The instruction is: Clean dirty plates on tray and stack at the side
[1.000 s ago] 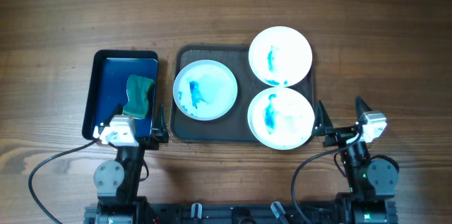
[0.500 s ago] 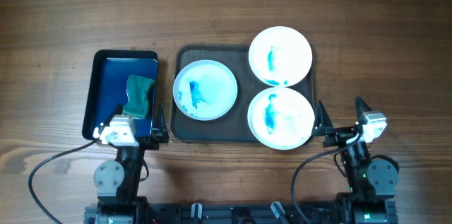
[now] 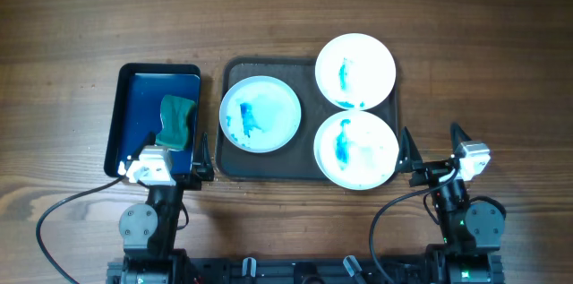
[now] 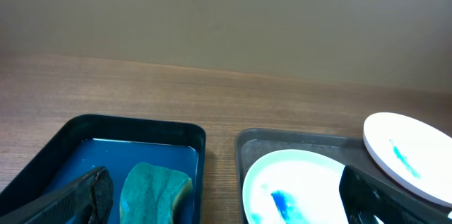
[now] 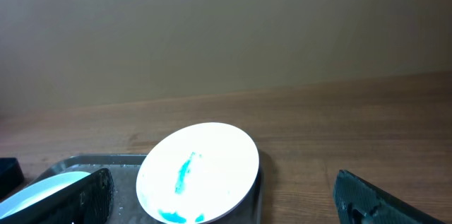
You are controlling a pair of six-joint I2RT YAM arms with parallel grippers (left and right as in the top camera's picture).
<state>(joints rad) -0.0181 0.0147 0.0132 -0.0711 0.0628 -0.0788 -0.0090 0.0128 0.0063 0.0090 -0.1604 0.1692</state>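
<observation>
Three white plates smeared with blue lie on the dark grey tray (image 3: 304,107): one at the left (image 3: 260,115), one at the far right (image 3: 355,71), one at the near right (image 3: 356,150). My left gripper (image 3: 173,159) is open and empty near the table's front, above the near end of the narrow tray. My right gripper (image 3: 433,151) is open and empty, just right of the near-right plate. In the left wrist view the left plate (image 4: 296,192) lies between my fingers (image 4: 88,194). In the right wrist view the far-right plate (image 5: 199,171) lies ahead.
A narrow black tray (image 3: 123,123) with a blue inside holds a green sponge (image 3: 176,121) left of the grey tray; it also shows in the left wrist view (image 4: 157,189). Bare wood table lies behind and to the right.
</observation>
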